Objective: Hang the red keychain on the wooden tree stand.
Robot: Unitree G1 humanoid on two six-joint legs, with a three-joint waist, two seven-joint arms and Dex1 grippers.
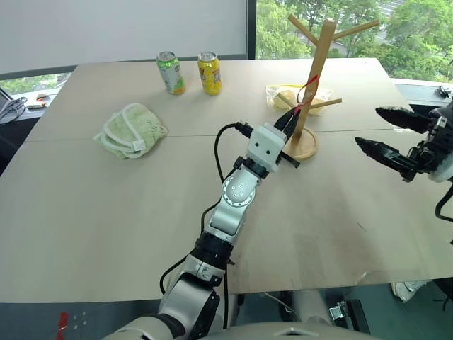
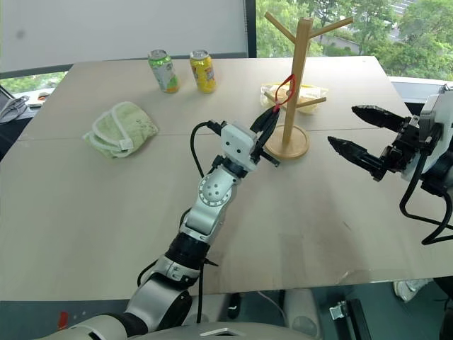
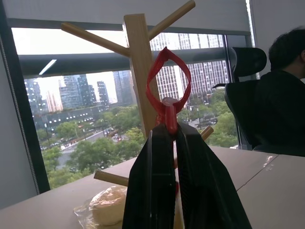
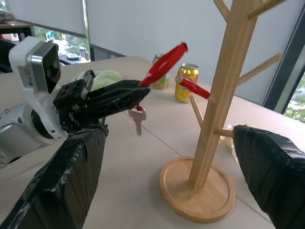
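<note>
The left end effector (image 1: pixel 289 122), clamped on the red keychain (image 1: pixel 308 91), holds its loop upright just at 9 o'clock of the wooden tree stand (image 1: pixel 316 71); the right end effector (image 1: pixel 386 131) waits open.

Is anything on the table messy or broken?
Nothing looks spilled or broken. The only untidy thing is the green cloth, lying crumpled on the table. The two cans and the wooden tree stand stand upright.

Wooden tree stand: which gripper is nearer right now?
Left. The left gripper is right beside the wooden tree stand, holding the red keychain up by the pole. The right gripper hangs open, well off to the stand's right.
</note>
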